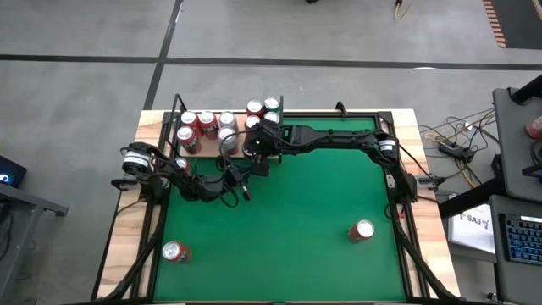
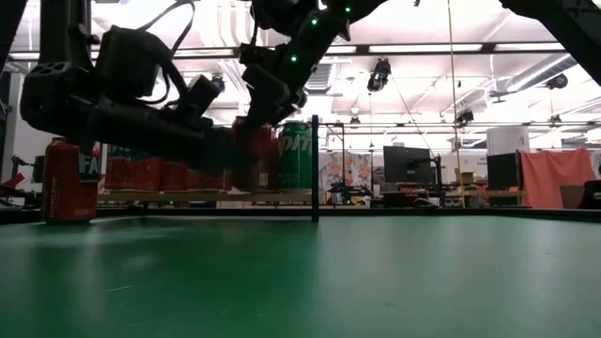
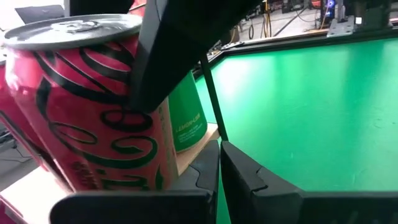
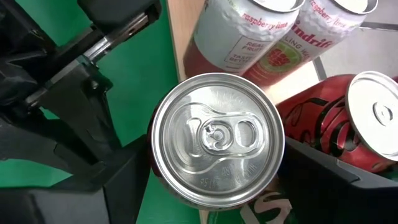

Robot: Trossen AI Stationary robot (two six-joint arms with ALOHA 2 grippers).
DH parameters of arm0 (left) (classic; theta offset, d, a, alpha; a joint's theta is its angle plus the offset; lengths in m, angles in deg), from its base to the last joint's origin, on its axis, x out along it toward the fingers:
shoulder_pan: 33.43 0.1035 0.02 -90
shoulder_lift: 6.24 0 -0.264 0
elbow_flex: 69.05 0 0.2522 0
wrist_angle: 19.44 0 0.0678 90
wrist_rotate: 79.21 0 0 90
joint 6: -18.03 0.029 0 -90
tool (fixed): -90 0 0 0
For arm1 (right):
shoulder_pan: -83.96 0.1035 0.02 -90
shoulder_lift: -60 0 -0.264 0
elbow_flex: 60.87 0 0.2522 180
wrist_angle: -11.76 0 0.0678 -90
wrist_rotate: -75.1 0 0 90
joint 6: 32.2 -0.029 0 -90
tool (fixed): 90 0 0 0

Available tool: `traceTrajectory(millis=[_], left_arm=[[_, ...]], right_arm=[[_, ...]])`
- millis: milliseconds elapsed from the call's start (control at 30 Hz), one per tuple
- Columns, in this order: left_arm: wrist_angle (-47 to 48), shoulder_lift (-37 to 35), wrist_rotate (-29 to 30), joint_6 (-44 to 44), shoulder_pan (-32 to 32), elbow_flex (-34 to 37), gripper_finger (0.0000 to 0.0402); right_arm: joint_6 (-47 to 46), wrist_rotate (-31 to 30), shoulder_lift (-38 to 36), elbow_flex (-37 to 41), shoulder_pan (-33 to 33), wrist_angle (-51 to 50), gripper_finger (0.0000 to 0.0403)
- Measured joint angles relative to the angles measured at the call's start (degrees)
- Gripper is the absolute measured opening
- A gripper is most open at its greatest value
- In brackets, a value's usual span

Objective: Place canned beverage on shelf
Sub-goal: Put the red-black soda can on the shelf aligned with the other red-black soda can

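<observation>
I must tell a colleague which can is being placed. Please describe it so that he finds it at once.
On the shelf at the green table's far left corner, find its right end. The red can stands there between the right gripper jaws, beside a green can.

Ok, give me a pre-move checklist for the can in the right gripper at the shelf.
1. Right gripper around the red can: ok, fingers flank it.
2. Can upright: ok, lid faces up.
3. Can over the shelf: not ok, at its edge, partly over green felt.
4. Can bottom resting on the shelf: cannot tell.
5. Room among the neighbouring cans: cannot tell.
6. Left gripper shut, close by: not ok, crowding.
</observation>
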Motion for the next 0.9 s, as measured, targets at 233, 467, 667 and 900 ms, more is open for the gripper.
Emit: traceTrajectory(millis=[233, 467, 667, 900], left_arm=[[0.16, 0.36, 0.00, 0.04, 1.99, 0.04, 0.0000], [0.28, 0.70, -0.20, 0.02, 3.79, 0.02, 0.0000], [0.11, 0.70, -0.23, -0.02, 4.20, -0.05, 0.0000], [-0.33, 0.70, 0.06, -0.39, 4.51, -0.05, 0.0000]], right_arm=[[0.22, 0.03, 0.02, 0.00, -0.02, 0.03, 0.0318], [0.55, -0.14, -0.01, 0.00, -0.02, 0.42, 0.0332], [1.02, -0.24, -0.01, 0.00, -0.02, 0.46, 0.0325], [1.92, -2.70, -0.47, 0.00, 0.02, 1.39, 0.0325]])
